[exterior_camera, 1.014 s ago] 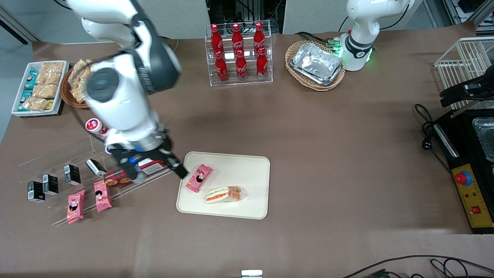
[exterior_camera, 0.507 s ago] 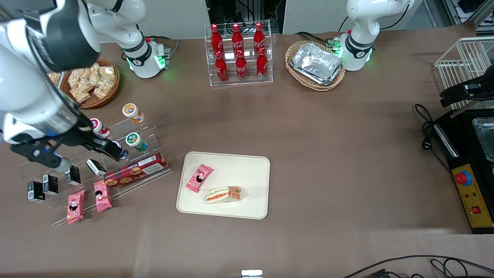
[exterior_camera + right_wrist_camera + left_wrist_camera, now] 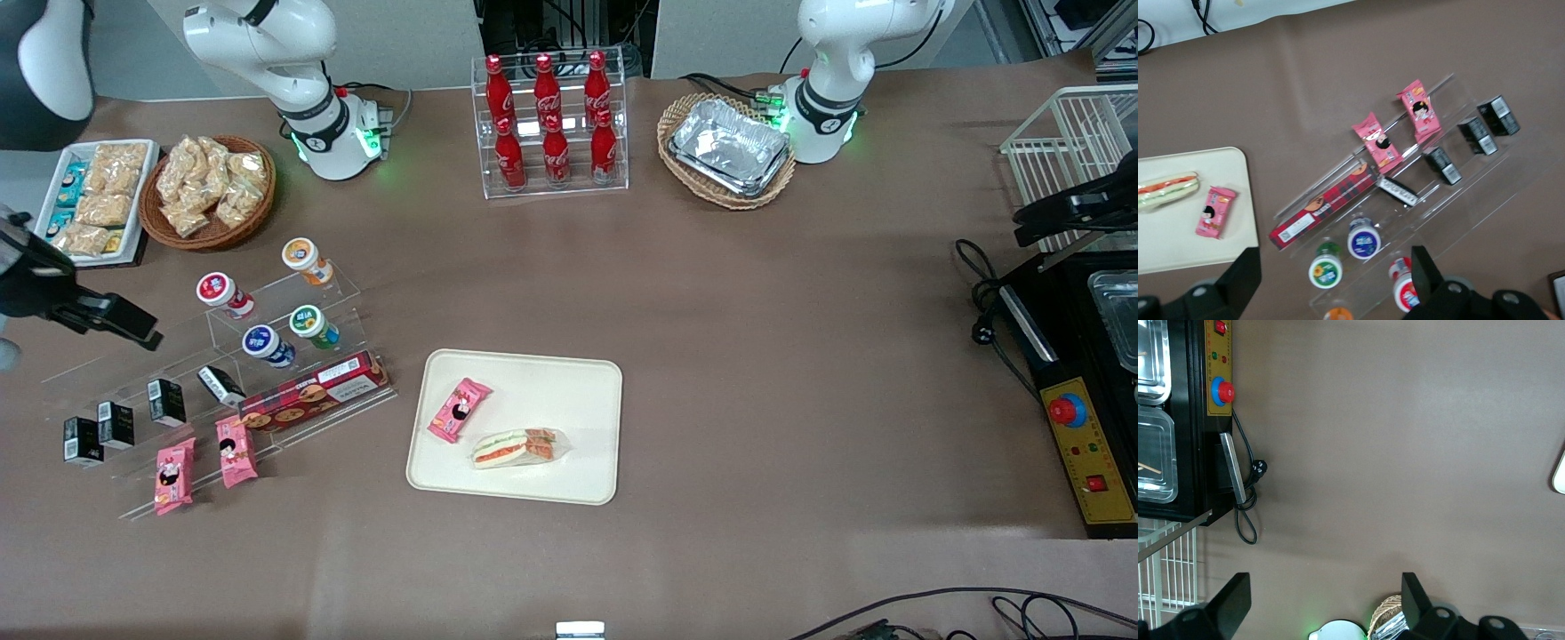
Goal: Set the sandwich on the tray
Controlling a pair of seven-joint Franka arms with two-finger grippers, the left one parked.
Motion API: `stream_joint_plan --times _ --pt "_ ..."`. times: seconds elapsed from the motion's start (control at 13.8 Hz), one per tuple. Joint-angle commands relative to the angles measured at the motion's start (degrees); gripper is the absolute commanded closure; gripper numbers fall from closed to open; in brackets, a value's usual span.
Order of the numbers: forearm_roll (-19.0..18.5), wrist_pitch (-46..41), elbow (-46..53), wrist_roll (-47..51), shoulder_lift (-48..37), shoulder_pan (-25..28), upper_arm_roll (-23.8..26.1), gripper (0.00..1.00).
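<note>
On the cream tray, near the middle of the table, the sandwich lies flat in its clear wrap, close to the tray edge nearest the front camera. A pink snack packet rests on the same tray just beside it, slightly farther from that camera, the two not touching. The end effector hangs well apart from both, at the working arm's end of the table, above the clear tiered display stand. Its fingers are spread wide and hold nothing; in the right wrist view they frame the stand from above, with the tray, the sandwich and the packet off to one side. The stand carries small round-lidded cups, a long red box, little black cartons and two more pink packets.
</note>
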Motion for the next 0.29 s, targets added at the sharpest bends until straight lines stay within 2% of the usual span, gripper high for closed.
stream_joint_plan --times 0.0,0.22 --pt "-2.65 0.69 -0.77 -5.71 -1.59 -1.87 0.90 0.00" --pt "-2.57 0.52 1.34 -6.06 -0.53 -1.34 -1.65 0.00"
